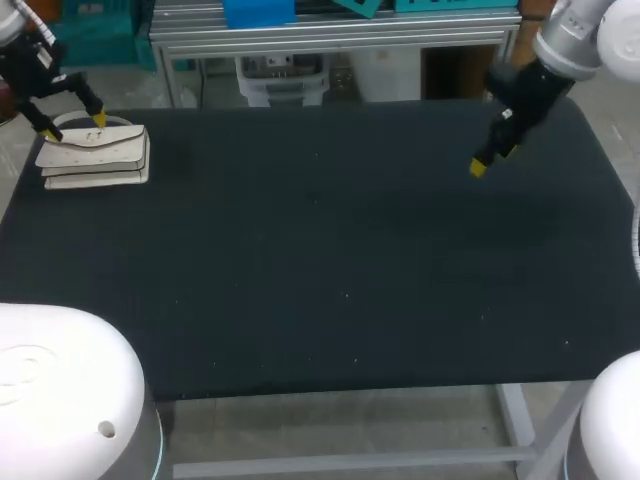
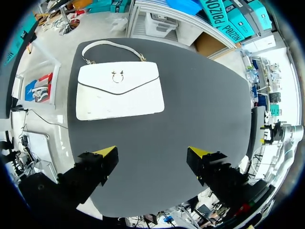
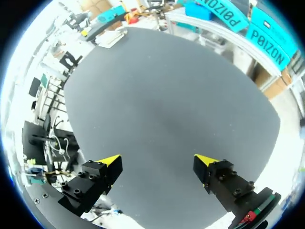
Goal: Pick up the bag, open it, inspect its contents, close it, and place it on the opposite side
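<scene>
- the step in hand looks like the very first one, picking up the bag [image 1: 95,155]: it lies flat on the bench [image 1: 330,260] at the far left corner, flap shut, not lifted and not gripped.
- the bag is white, with a small metal clasp [image 2: 117,75] in the middle of its flap and a thin handle [image 2: 112,44] curving out from the edge that faces away from the left hand.
- left hand [image 1: 74,126]: its fingers stand wide apart with nothing between them. in the head view it hangs over the bag's far edge. in its own wrist view the left hand [image 2: 152,152] looks down on the bench with the bag ahead of the fingertips, apart from them.
- right hand [image 1: 478,168]: it hangs above the far right part of the bench, well apart from the bag, pointing down. in its wrist view the right hand [image 3: 158,160] has its fingers spread, with only bare bench under it.
- next move, as i judge it: the left hand has to come down and close on the handle or on one edge of the bag. the handle is thin and lies flat, so the fingers would need to straddle it squarely.
- the right side of the bench appears to be the opposite side where the bag should end up.
</scene>
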### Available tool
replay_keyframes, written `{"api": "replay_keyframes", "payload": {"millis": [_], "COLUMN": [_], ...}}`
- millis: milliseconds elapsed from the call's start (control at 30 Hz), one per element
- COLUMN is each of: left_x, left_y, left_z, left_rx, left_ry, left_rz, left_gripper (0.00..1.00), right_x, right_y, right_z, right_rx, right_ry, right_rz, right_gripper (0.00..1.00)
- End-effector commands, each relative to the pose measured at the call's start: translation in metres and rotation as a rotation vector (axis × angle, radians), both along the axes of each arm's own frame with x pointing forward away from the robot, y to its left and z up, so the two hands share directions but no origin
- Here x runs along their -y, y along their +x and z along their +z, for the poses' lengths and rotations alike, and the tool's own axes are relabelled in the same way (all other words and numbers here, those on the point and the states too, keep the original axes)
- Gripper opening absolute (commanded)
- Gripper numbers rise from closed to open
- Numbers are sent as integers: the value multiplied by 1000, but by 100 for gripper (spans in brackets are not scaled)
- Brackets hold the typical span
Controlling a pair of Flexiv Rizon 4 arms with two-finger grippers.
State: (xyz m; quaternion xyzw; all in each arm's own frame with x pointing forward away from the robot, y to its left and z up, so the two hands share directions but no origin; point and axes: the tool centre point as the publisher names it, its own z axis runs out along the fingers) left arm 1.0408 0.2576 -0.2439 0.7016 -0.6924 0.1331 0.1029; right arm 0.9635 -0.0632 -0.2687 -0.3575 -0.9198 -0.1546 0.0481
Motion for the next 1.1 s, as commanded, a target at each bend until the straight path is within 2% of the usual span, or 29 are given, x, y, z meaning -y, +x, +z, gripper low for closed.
{"api": "replay_keyframes", "payload": {"millis": [33, 100, 633, 667, 767, 1100], "left_x": [-10, -12, -11, -16, -29, -72], "left_y": [9, 10, 13, 20, 30, 60], "left_z": [-10, -13, -16, -20, -27, -46], "left_rx": [-14, -17, 8, 36, 45, 39], "left_ry": [-159, -189, -205, -219, -242, -270], "left_rz": [-12, -19, -22, -19, 3, 18], "left_gripper": [100, 100, 100, 100, 100, 100], "right_x": [-8, -12, -12, -28, -44, -79], "right_y": [-10, -9, -9, -7, -9, -12], "right_z": [-13, -17, -17, -22, -32, -58], "right_rx": [220, 215, 215, 260, 303, 430], "right_ry": [169, 187, 187, 157, 153, 121], "right_rz": [273, 273, 273, 327, 384, 549], "right_gripper": [100, 100, 100, 100, 100, 100]}}
